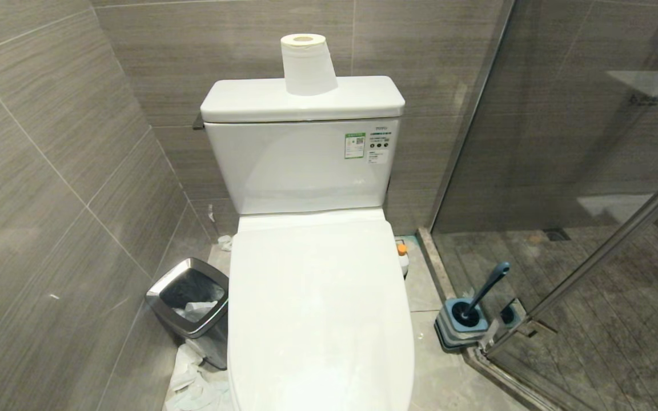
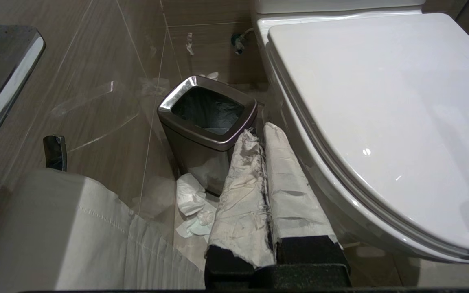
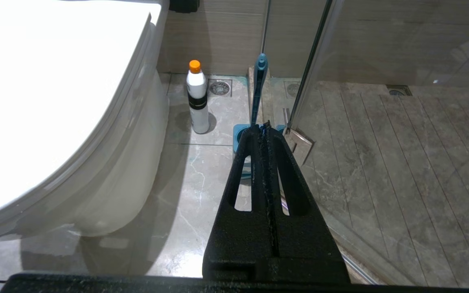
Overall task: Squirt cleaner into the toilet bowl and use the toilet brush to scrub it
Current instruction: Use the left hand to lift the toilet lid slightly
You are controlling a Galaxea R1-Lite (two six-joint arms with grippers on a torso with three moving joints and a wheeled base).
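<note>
Both sets of jaws are pressed together, holding nothing: the left gripper (image 2: pixel 264 134) hangs beside the steel bin (image 2: pixel 207 118), the right gripper (image 3: pixel 264 132) above the toilet brush (image 1: pixel 480 297) at the glass door. The cleaner (image 3: pixel 197 97) stands right of the toilet bowl (image 1: pixel 320 308), whose lid is down. I suspect squirting before lifting it wastes cleaner; the slim bottle could tip.

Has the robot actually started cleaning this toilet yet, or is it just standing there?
Nothing looks done yet. The toilet lid is down, the cleaner stands capped on the floor, and the toilet brush sits in its holder. Left gripper and right gripper are shut and empty. Everything is left.
</note>
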